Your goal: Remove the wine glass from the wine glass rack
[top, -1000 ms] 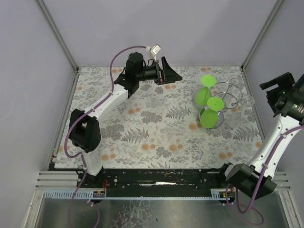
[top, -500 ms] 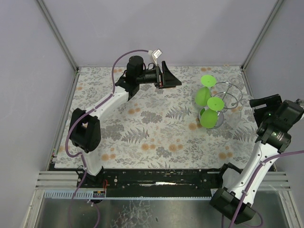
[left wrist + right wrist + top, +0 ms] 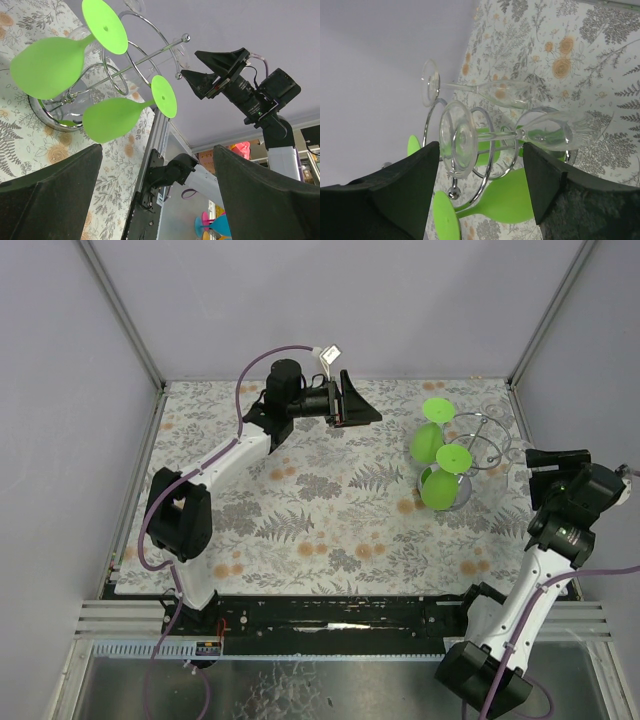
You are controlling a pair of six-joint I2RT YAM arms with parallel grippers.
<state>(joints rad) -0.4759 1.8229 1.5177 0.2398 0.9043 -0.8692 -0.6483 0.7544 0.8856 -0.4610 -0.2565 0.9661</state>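
Right tool [image 3: 480, 150], one rack [image 3: 45, 110], four glasses [image 3: 50, 65]

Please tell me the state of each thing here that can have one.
wine glass rack: upright, glasses hanging on it.
green wine glasses: two, hanging on rack, empty.
clear wine glasses: two, hanging on rack, empty.
left gripper: open, holding nothing.
right gripper: open, holding nothing.
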